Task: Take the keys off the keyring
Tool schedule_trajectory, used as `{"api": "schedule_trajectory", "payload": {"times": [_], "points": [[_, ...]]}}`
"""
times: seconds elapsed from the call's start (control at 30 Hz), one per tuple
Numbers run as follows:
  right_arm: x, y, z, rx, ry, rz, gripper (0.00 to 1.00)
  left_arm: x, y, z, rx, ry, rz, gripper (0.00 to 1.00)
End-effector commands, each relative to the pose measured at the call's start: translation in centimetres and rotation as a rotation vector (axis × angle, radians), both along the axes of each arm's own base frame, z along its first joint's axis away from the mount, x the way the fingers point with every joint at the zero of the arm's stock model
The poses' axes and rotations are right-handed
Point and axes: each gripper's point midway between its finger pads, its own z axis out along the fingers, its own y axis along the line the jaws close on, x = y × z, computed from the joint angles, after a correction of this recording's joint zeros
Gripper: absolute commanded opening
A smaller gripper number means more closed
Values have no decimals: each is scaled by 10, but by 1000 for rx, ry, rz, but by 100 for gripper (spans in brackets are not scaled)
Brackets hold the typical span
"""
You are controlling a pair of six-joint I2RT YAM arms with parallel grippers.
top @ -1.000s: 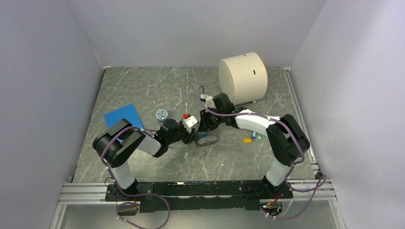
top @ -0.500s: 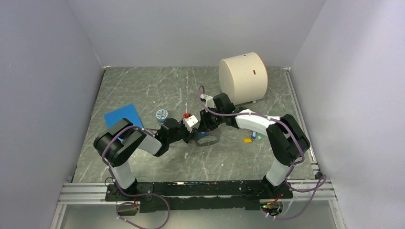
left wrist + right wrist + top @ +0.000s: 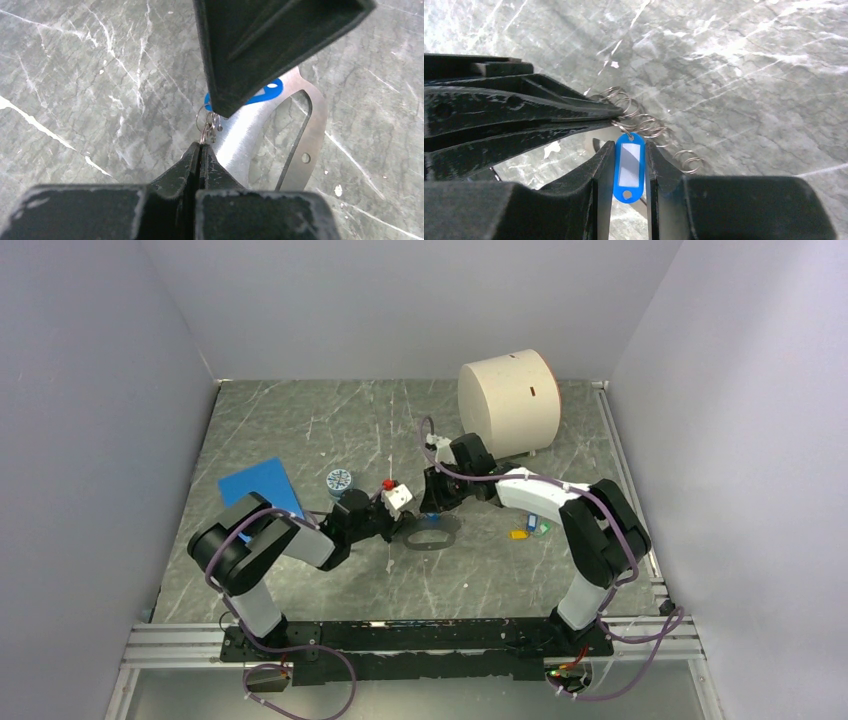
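Observation:
The keyring (image 3: 428,539), a grey oval loop, lies on the table between my grippers; in the left wrist view it is a flat metal loop (image 3: 303,145). A chain of small wire rings (image 3: 650,126) hangs above it. My left gripper (image 3: 201,146) is shut on one of these rings (image 3: 206,131); it also shows in the top view (image 3: 404,523). My right gripper (image 3: 628,150), seen from above (image 3: 431,510), is shut on a blue key tag (image 3: 628,166) that is joined to the rings. Loose blue (image 3: 531,522), yellow (image 3: 518,534) and green (image 3: 545,528) keys lie to the right.
A large cream cylinder (image 3: 508,403) stands at the back right. A flat blue square pad (image 3: 260,485) and a small round blue-patterned jar (image 3: 339,480) sit left of the grippers. Walls close in three sides.
My right gripper has moved only slightly with the blue tag. The loop has shifted slightly left and nearer. My left arm has moved slightly left.

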Motion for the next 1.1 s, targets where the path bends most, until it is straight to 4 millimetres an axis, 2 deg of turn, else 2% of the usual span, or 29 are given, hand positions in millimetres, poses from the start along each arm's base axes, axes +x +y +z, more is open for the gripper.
{"api": "schedule_trajectory", "payload": {"times": [0.0,0.3,0.57,0.7,0.83,0.9,1.0,1.07], "points": [[16,-12,-4,-50,-44,-42,0,-2,-2,18,-27,-57,-25,3],[11,-8,-24,-66,18,-4,0,-2,-1,34,-75,-74,-8,3],[5,3,-32,-47,48,40,0,-3,-1,39,-89,-79,-8,3],[5,4,-35,-45,54,45,0,-5,0,36,-88,-72,-9,2],[5,5,-37,-42,51,49,0,-11,3,24,-83,-49,-12,3],[3,6,-41,-49,55,58,0,-14,5,16,-74,-32,-8,6],[3,7,-44,-60,57,68,0,-14,6,7,-50,-12,-7,19],[1,8,-44,-61,55,73,0,-13,7,5,-43,-10,0,23]]}}
